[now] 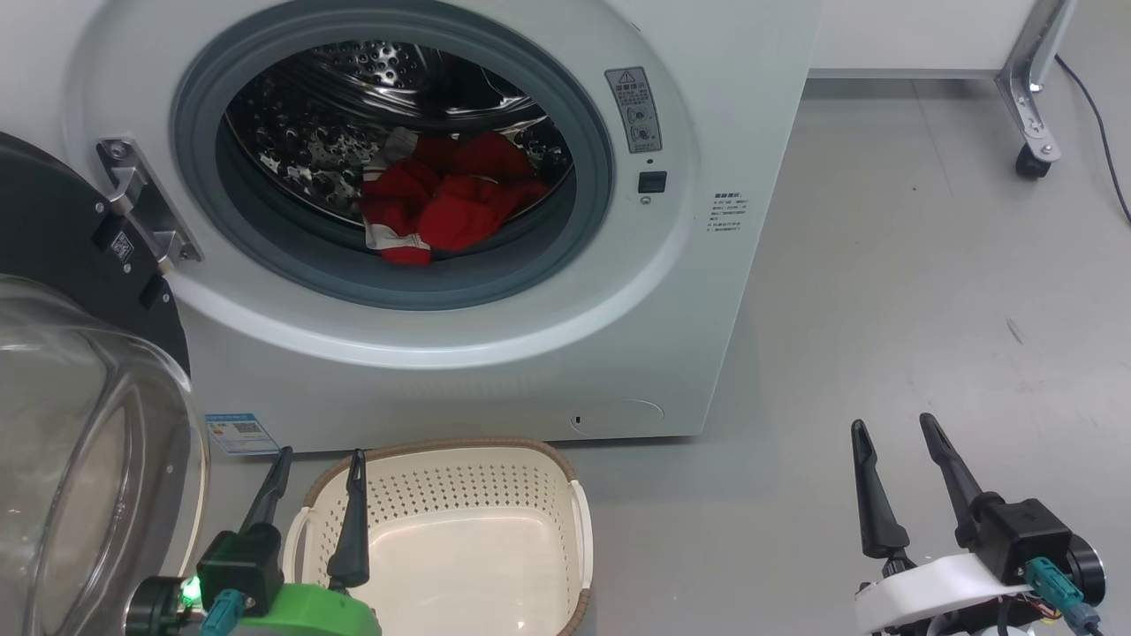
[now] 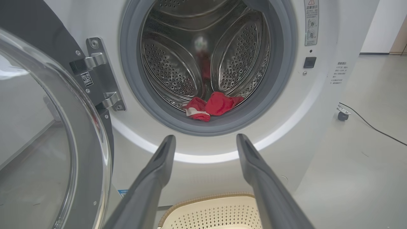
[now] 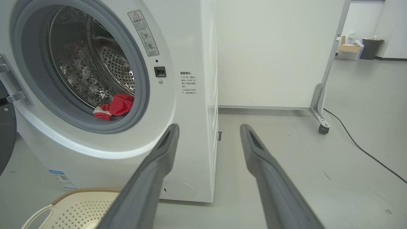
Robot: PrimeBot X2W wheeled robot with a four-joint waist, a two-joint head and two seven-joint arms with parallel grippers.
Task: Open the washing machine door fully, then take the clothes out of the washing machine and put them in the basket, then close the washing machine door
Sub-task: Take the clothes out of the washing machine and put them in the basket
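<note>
1. This looks like a lab or test room rather than a home: the washer (image 1: 459, 380) stands free on a bare grey floor (image 1: 884, 291).
2. Just right of the washer, a white partition (image 3: 270, 47) stands on a metal leg (image 3: 316, 98) with a caster (image 3: 323, 128).
3. A black cable (image 3: 359, 145) trails over the floor right of the washer, past that caster.
4. Far right of the washer, a cardboard box (image 3: 348, 51) and a dark bin (image 3: 370, 48) sit by a plain white wall (image 3: 394, 28).

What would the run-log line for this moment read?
door: open | clothes: in washing machine | basket: on floor, nothing visible inside | left gripper: open, empty | right gripper: open, empty
</note>
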